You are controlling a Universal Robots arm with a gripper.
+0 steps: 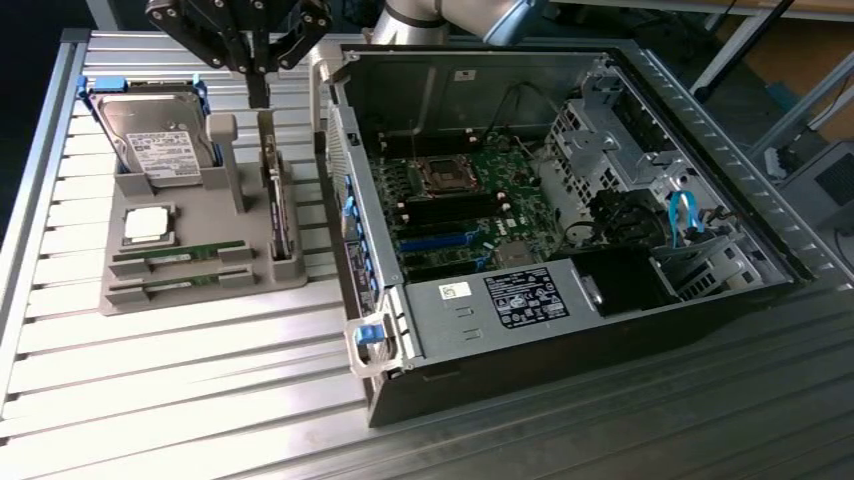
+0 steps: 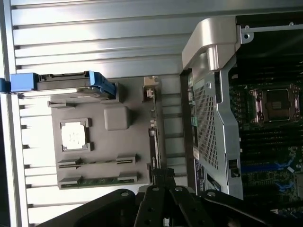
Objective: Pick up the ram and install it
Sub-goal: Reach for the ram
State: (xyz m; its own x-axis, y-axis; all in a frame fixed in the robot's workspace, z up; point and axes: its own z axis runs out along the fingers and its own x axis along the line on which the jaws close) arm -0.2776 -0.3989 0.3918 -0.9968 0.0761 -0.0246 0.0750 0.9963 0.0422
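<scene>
Jaws: together, nothing held, above grey plastic tray point(image 1: 200, 228), nr upright dark expansion card point(image 1: 278, 200).
Ram: slim green circuit-board stick point(image 2: 99, 180) in tray slot, nr square silver CPU point(image 1: 147, 224).
Counter: ribbed metal point(image 1: 160, 380).

**Gripper closed, pointing down**

The arm point(image 1: 447, 15) comes in at the top edge of the exterior view, its pale grey tube and joint reaching across toward the exterior view's left. At its end the black gripper point(image 1: 258, 97) hangs pointing straight down. Its linkage bars fan out wide below the wrist and then converge on the two fingers point(image 1: 256, 82). The fingers lie pressed together into one narrow dark blade, with no gap between them. In the wrist view the gripper point(image 2: 160, 174) looks the same: black linkages with round pivot pins run inward from both sides, and the tips meet in a single point.
</scene>
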